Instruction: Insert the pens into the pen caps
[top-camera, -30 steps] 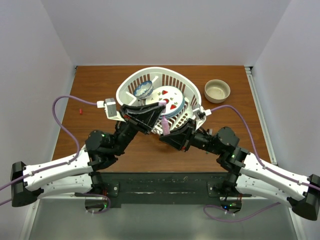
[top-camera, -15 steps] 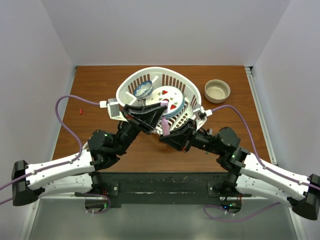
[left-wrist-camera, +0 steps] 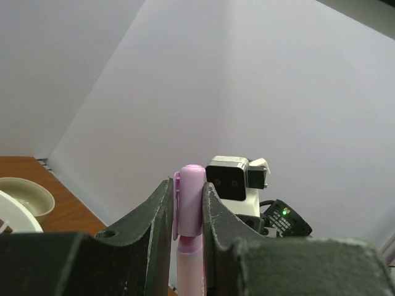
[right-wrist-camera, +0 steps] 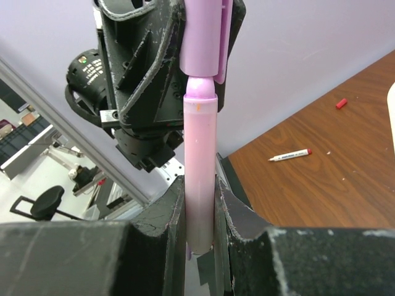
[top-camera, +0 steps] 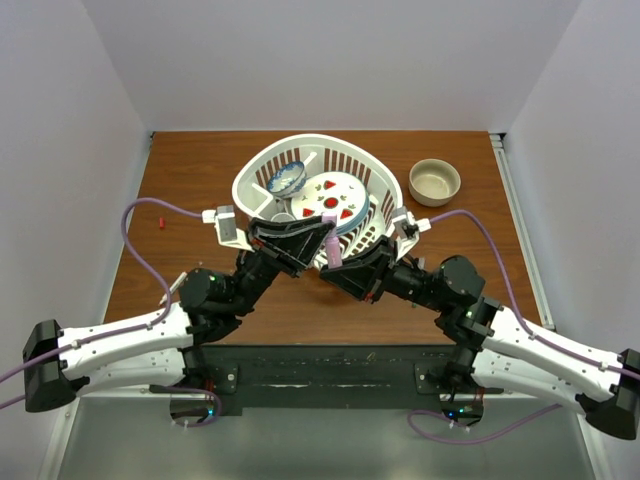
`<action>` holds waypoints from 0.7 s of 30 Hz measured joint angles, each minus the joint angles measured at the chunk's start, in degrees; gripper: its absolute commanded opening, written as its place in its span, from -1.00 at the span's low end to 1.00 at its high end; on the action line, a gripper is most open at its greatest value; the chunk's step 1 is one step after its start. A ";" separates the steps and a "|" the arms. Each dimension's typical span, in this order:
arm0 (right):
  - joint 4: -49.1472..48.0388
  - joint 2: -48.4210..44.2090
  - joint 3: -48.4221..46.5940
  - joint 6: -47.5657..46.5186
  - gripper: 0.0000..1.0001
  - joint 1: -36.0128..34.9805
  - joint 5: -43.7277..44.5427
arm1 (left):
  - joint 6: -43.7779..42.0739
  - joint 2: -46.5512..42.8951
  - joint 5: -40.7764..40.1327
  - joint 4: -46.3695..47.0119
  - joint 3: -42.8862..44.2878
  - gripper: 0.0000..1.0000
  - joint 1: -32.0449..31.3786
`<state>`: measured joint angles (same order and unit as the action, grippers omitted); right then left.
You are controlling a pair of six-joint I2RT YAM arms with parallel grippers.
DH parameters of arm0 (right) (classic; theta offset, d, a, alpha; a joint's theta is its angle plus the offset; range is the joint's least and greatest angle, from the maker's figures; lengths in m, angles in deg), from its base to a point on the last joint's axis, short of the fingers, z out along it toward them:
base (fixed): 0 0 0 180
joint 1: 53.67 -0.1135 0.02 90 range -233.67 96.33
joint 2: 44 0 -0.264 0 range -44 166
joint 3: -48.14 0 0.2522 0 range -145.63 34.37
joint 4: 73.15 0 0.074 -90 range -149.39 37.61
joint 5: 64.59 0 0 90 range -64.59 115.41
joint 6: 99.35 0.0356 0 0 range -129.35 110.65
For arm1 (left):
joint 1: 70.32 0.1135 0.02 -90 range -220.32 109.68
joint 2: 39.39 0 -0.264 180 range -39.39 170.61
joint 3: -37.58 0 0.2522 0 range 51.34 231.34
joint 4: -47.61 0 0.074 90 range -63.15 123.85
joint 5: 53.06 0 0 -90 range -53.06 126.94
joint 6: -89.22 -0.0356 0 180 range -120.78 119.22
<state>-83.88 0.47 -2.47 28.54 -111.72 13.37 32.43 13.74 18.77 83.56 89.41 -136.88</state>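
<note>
Near the left edge of the desk point(top-camera: 200, 160) a loose red cap point(top-camera: 161, 222) lies alone, with no pen near its mouth. In from it, and seen in full only from the right wrist view, a white pen point(right-wrist-camera: 290, 154) rests flat on the wood, well apart from that cap. One of its ends is red, but it is too small to tell whether that is a cap already fitted. Towards the middle of the desk, raised above the near rim of the white basket point(top-camera: 300, 141), the two arms meet. The left gripper point(left-wrist-camera: 187, 188) is clamped on the lilac-pink cap point(right-wrist-camera: 202, 43), its fingers pressed against both sides. Right below it, the right gripper point(right-wrist-camera: 199, 185) is closed around the barrel of the lilac-pink pen point(right-wrist-camera: 199, 172), holding it in line with the cap. The pen's nose has gone into the cap's mouth, yet a narrower collar shows between the cap's edge and the barrel. So this pair looks joined but probably not pushed fully home, and a last short press along the pen's axis seems to be what remains. Further right, near the far right corner, a beige bowl point(top-camera: 435, 182) stands empty and plays no part. Of the whole task, one pair is nearly finished and the red cap waits for its pen. The other pens and caps cannot be found in these views, so most of the work appears to lie ahead.
</note>
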 measured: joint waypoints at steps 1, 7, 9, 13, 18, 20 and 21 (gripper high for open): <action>0.02 0.00 0.00 0.00 -1.00 -0.20 0.35 | 0.48 -0.02 0.13 0.81 -0.52 -1.00 0.00; 1.07 1.42 -1.40 -0.61 -1.00 -0.79 0.46 | 3.93 0.00 0.94 6.73 -4.15 -1.00 0.28; 1.09 2.10 -2.49 -1.09 -1.00 -0.85 0.24 | 4.31 -0.13 1.03 7.78 -4.17 -0.99 0.44; 2.86 1.60 -3.61 -3.34 -1.00 -1.18 -0.37 | 5.05 -0.55 2.80 9.01 -4.61 -0.66 0.44; 7.74 1.14 -5.81 -6.05 -1.00 -1.27 -1.99 | 5.40 -0.94 4.68 12.46 -6.60 -0.32 0.44; 8.13 1.14 -6.64 -6.47 -1.00 -1.20 -2.21 | 5.38 -1.18 5.88 12.66 -6.71 -0.21 0.44; 7.43 1.11 -7.48 -6.54 -1.00 -0.87 -1.53 | 5.33 -1.25 6.78 12.22 -6.82 -0.18 0.35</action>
<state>-76.45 1.59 -9.94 22.01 -112.59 11.84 37.77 12.49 25.54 95.78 82.59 -136.53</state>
